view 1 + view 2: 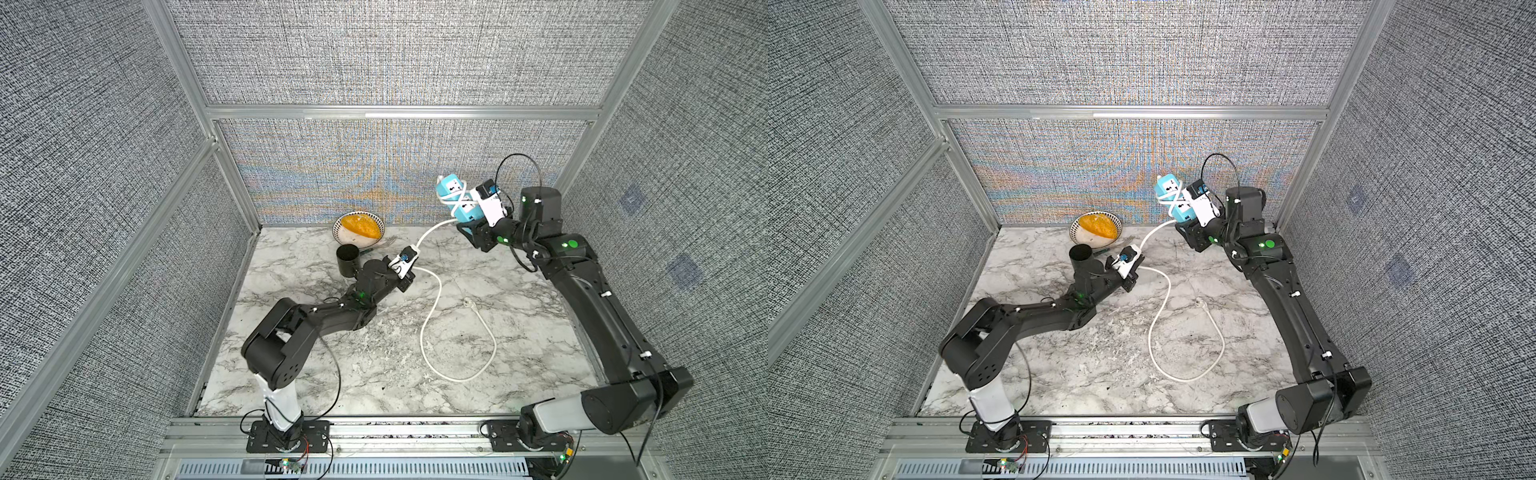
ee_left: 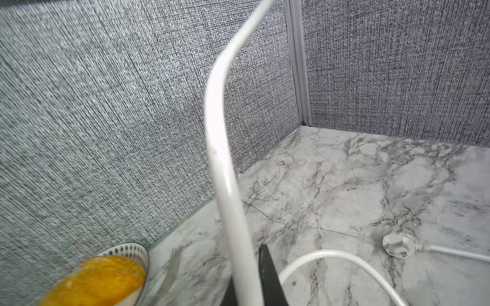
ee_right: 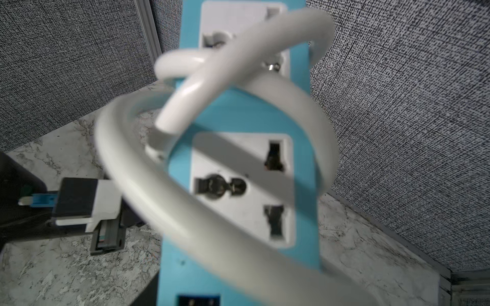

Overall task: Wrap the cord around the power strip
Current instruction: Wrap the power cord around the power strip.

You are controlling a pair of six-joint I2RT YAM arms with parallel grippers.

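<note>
The light-blue power strip is held up in the air at the back right, its lower end in my right gripper, which is shut on it. The white cord circles the strip in a couple of loose loops. From there the cord runs down to my left gripper, shut on it, with the cord between the dark fingers. Past that grip the cord lies in a big loop on the table and ends at the plug.
A patterned bowl with orange food stands against the back wall. A black cup stands just behind my left wrist, and a fork lies between bowl and cup. Grey fabric walls close in the marble table.
</note>
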